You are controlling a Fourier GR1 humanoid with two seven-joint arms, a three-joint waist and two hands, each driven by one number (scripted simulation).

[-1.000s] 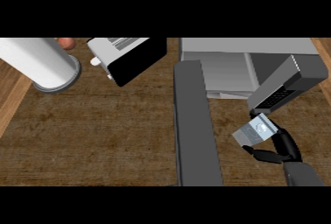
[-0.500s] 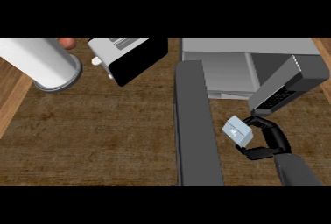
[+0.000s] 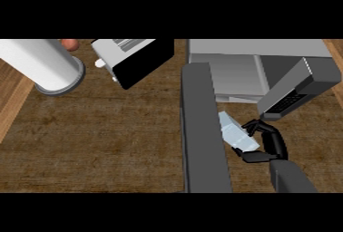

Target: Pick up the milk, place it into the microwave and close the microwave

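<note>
Right hand (image 3: pixel 268 144) comes in from the lower right, black fingers and thumb curled round the milk (image 3: pixel 236 132), a pale blue-white carton. Carton is tilted, its long side running from upper left to lower right, pinched between fingers at its upper right and thumb at its lower end. Carton sits just right of the microwave door (image 3: pixel 204 131), close to the door edge or touching it, can't tell which. Door is a long dark grey slab swung open toward the viewer, running from the microwave front down to the lower edge of the view. Microwave (image 3: pixel 258 68) is at upper right, light grey body, cavity open; the inside shows pale grey walls and floor with nothing seen in it. Milk is outside the cavity, below its opening, over the wooden counter (image 3: pixel 94 145). A dark grey panel with a small button grid (image 3: pixel 295 97) stands at an angle to the right of the cavity, its lower corner just above the hand's fingers. Upper left: a big white cylinder (image 3: pixel 43 68) with a grey rim lies tilted, a small reddish-brown thing (image 3: pixel 69 44) peeking out behind it. Beside it, a white and black box-shaped appliance (image 3: pixel 134 59) with slots on top, tilted. Left hand doesn't show anywhere.
</note>
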